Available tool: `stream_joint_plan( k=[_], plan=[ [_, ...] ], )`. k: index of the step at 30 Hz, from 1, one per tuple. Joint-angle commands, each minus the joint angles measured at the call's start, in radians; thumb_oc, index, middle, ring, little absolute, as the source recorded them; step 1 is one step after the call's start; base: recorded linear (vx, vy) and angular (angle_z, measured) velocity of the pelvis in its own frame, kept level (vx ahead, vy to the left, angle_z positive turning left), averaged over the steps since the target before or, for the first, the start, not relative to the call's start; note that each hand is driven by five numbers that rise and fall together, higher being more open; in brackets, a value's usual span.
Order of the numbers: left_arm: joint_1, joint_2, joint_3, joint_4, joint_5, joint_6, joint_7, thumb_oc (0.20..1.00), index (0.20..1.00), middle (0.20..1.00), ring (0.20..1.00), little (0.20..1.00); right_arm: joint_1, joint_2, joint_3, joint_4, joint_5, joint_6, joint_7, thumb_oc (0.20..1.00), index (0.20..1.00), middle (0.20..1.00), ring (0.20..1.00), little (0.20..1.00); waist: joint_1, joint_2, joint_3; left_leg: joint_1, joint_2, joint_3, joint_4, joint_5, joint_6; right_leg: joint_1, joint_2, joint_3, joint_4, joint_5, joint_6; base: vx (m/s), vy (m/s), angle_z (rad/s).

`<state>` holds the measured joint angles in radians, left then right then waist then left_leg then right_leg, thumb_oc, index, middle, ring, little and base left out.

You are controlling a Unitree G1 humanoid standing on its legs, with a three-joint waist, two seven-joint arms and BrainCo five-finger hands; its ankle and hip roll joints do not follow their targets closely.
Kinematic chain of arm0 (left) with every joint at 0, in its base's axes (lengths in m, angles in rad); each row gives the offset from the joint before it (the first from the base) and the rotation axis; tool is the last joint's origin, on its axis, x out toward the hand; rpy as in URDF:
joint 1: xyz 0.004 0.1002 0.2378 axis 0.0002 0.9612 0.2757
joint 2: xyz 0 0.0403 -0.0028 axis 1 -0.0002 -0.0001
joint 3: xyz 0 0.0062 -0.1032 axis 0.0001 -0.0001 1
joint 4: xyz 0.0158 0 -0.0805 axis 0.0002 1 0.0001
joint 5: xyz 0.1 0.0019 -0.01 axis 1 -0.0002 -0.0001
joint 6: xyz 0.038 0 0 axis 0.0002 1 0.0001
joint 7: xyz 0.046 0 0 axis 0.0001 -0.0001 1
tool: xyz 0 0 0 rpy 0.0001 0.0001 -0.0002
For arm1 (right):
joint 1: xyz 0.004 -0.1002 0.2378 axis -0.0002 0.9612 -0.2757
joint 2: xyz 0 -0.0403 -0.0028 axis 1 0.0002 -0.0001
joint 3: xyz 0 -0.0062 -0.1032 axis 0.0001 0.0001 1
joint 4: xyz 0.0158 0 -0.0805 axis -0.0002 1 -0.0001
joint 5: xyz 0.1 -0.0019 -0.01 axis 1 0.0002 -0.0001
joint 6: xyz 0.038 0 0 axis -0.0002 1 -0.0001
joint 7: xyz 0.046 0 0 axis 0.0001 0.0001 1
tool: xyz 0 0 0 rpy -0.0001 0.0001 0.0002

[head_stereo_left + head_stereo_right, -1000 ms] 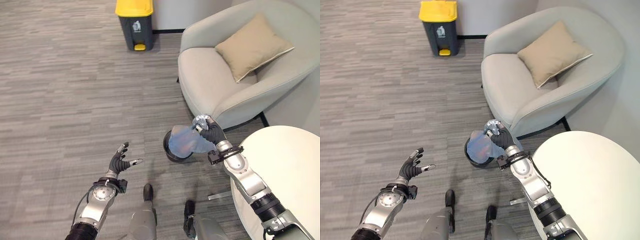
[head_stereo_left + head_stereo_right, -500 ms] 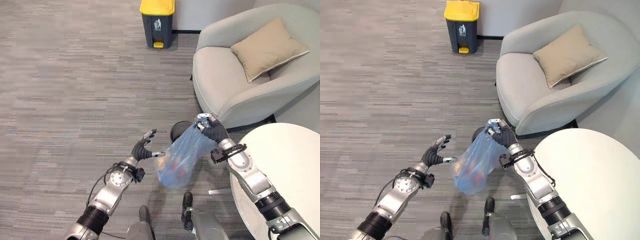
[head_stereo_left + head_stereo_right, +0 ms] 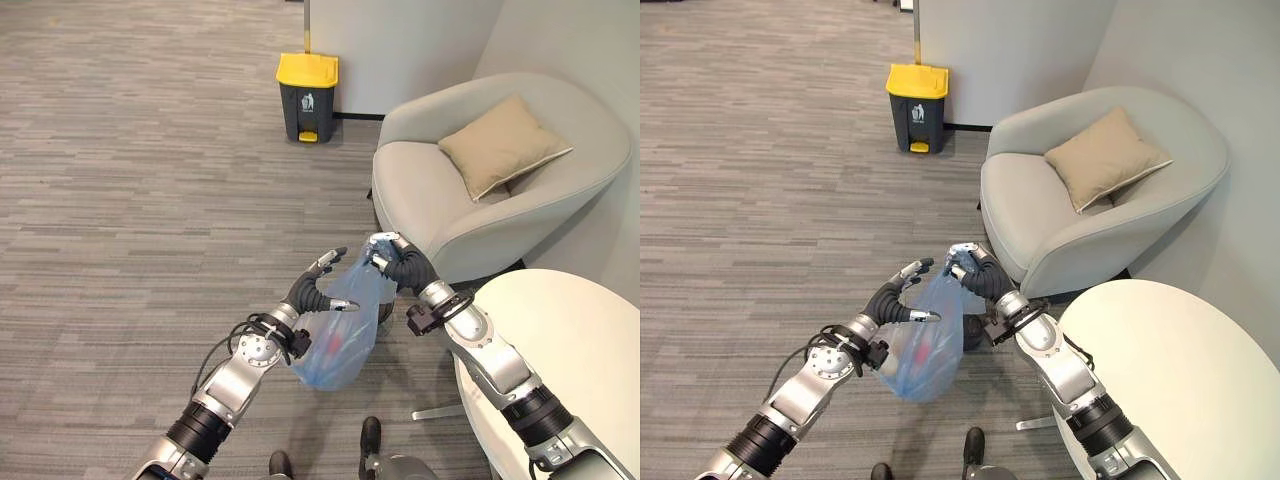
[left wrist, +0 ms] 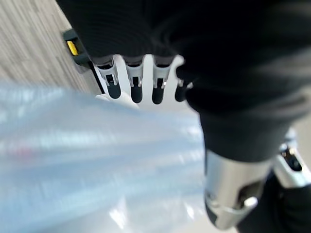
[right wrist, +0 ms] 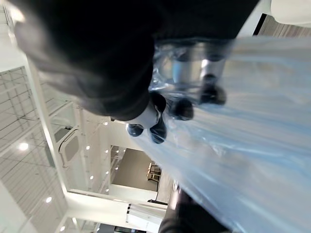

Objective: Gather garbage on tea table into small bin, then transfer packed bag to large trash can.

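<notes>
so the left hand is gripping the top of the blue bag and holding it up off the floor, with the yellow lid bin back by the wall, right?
Not quite: the right hand is gripping the top of the blue bag, as the left eye view shows. The left hand is open beside the bag. The rest stands: the bag hangs off the floor, and the yellow lid bin is back by the wall.

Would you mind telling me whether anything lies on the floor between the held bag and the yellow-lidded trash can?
Nothing visible does: grey floor runs bare from the bag, gripped by the right hand, to the trash can.
</notes>
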<state>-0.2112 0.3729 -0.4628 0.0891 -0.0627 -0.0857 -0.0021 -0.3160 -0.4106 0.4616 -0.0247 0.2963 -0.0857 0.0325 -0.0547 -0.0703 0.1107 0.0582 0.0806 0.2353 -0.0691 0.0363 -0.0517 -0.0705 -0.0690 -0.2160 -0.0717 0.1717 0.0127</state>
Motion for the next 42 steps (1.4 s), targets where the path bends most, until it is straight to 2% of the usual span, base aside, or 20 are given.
stream_joint_plan(
  k=[1,2,11,19,26,31,32,33,42],
  plan=[
    [-0.048,0.012,-0.025,0.018,-0.004,-0.057,0.007,1.0,1.0,1.0,1.0,1.0,-0.104,0.073,-0.014,-0.043,0.048,-0.074,-0.007,0.2,0.2,0.2,0.2,0.2,0.003,-0.022,-0.038,-0.003,-0.008,0.001,-0.008,-0.077,-0.005,0.041,-0.014,0.044,0.067,-0.192,0.102,0.06,-0.007,-0.03],
    [-0.06,0.011,-0.024,0.043,0.041,-0.047,0.037,1.0,1.0,1.0,1.0,1.0,-0.138,0.1,0.002,-0.023,0.06,-0.073,-0.017,0.2,0.2,0.2,0.2,0.2,0.008,-0.024,-0.043,0.004,-0.007,-0.001,-0.008,-0.078,-0.005,0.05,-0.012,0.043,0.063,-0.192,0.099,0.03,-0.007,-0.03],
    [-0.076,-0.031,-0.064,0.181,0.139,-0.005,0.102,1.0,1.0,1.0,1.0,1.0,-0.283,0.183,0.041,0.03,0.117,-0.086,-0.066,0.2,0.2,0.2,0.2,0.2,0.028,-0.036,-0.055,0.019,-0.003,-0.005,-0.01,-0.078,-0.006,0.077,-0.01,0.037,0.047,-0.19,0.097,0.02,-0.005,-0.01],
    [-0.134,-0.076,-0.137,0.237,0.149,0.003,0.078,1.0,1.0,1.0,1.0,1.0,-0.346,0.226,0.078,0.055,0.135,-0.09,-0.082,0.2,0.2,0.2,0.2,0.2,0.034,-0.045,-0.055,0.016,-0.003,-0.01,-0.009,-0.08,-0.003,0.079,-0.011,0.035,0.046,-0.188,0.098,0.0,0.0,0.0],
    [-0.243,-0.144,-0.207,0.248,0.094,-0.005,0.073,1.0,1.0,1.0,1.0,1.0,-0.367,0.277,0.127,0.079,0.163,-0.096,-0.08,0.2,0.2,0.2,0.2,0.2,0.028,-0.054,-0.051,0.006,-0.006,-0.008,-0.007,-0.081,0.002,0.067,-0.015,0.039,0.049,-0.18,0.102,0.0,0.0,0.0],
    [-0.326,-0.182,-0.236,0.306,0.094,0.003,0.113,1.0,1.0,1.0,1.0,1.0,-0.403,0.317,0.161,0.123,0.165,-0.098,-0.094,0.2,0.2,0.2,0.2,0.2,0.028,-0.06,-0.05,0.003,-0.008,-0.005,-0.005,-0.081,0.004,0.061,-0.015,0.044,0.052,-0.175,0.104,0.0,0.0,0.0],
    [-0.344,-0.186,-0.24,0.328,0.102,0.007,0.124,0.448,0.448,0.448,0.448,0.448,-0.415,0.321,0.166,0.128,0.163,-0.095,-0.095,0.2,0.2,0.2,0.2,0.2,0.028,-0.062,-0.048,0.003,-0.008,-0.005,-0.005,-0.081,0.005,0.059,-0.015,0.044,0.053,-0.174,0.105,0.0,0.0,0.0],
    [-0.363,-0.188,-0.237,0.344,0.106,0.01,0.136,0.2,0.2,0.2,0.2,0.2,-0.424,0.323,0.169,0.133,0.161,-0.095,-0.097,0.2,0.2,0.2,0.2,0.2,0.028,-0.064,-0.048,0.002,-0.008,-0.005,-0.005,-0.081,0.005,0.058,-0.016,0.045,0.054,-0.173,0.105,0.0,0.0,0.0],
    [-0.371,-0.162,-0.16,0.306,0.028,-0.003,0.185,0.2,0.2,0.2,0.2,0.2,-0.434,0.282,0.155,0.125,0.134,-0.089,-0.113,0.2,0.2,0.2,0.2,0.2,0.031,-0.065,-0.051,0.008,-0.013,-0.004,-0.007,-0.081,0.007,0.067,-0.022,0.044,0.045,-0.167,0.105,0.0,0.003,0.0]
  ],
)
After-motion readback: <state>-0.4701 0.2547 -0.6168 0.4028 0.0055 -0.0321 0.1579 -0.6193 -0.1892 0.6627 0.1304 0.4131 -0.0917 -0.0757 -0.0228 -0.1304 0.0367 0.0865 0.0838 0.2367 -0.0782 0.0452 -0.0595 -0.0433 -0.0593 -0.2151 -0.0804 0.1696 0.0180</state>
